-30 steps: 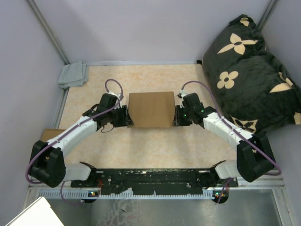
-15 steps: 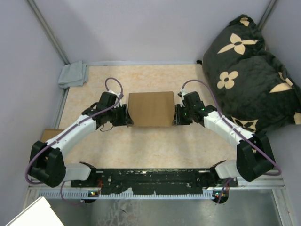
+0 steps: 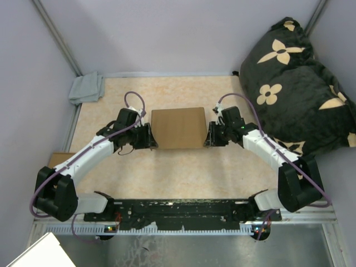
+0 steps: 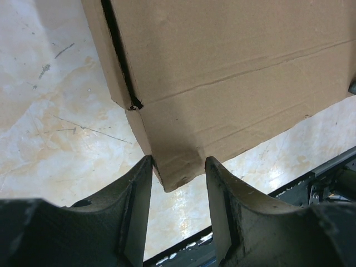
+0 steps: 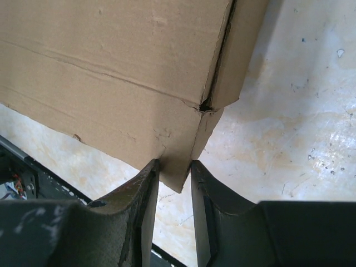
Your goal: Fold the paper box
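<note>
The worktop (image 3: 167, 172) lies under both tools. A black flowered cushion (image 3: 295, 83) sits well out past the right tool (image 3: 207, 135). The paper box (image 3: 178, 128) lies flat between the two tools, one near corner inside each. The right tool is almost closed, pinching its corner. The left tool (image 3: 151, 137) stands about half open, its jaws against a thicker folded corner. A grey cloth (image 3: 87, 88) lies well beyond the left tool.

No text, label, brand, number or sign can be read in any view; the paper box (image 3: 178, 128) is seen as plain brown cardboard; only cream flower shapes are shown on the dark cushion (image 3: 295, 83) at two o'clock.
</note>
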Robot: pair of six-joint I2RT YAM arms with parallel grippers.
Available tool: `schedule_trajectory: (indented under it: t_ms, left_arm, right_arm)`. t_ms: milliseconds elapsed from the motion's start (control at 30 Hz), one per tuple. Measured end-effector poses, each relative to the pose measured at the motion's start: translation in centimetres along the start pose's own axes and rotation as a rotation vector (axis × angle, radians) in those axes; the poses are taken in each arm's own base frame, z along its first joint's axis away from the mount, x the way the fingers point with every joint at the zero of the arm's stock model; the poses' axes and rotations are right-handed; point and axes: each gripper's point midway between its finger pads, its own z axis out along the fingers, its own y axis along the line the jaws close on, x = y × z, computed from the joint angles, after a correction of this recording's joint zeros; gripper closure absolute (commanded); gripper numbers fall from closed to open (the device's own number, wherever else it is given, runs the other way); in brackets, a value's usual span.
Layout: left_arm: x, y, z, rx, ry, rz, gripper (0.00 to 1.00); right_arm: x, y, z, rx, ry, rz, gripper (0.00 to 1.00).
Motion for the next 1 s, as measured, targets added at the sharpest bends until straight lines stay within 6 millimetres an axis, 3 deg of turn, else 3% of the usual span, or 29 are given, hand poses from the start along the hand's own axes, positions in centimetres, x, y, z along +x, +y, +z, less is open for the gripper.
schedule_trajectory:
  t_ms: [400,700,1000]
  left_arm:
    - [0.2,0.1,0.2,0.001,0.008,0.001,0.51]
    - [1.8,1.1,2.0,-0.003,0.058,-0.012,0.52]
    - [2.0,1.6,3.3,-0.003,0.059,-0.014,0.52]
  right_arm:
    - [0.4,-0.4,0.8,-0.013,0.022,0.013,0.68]
    - [1.1,-1.5,1.7,0.015,0.022,0.007,0.66]
    - [1.7,-2.7,3.2,0.042,0.038,0.016,0.65]
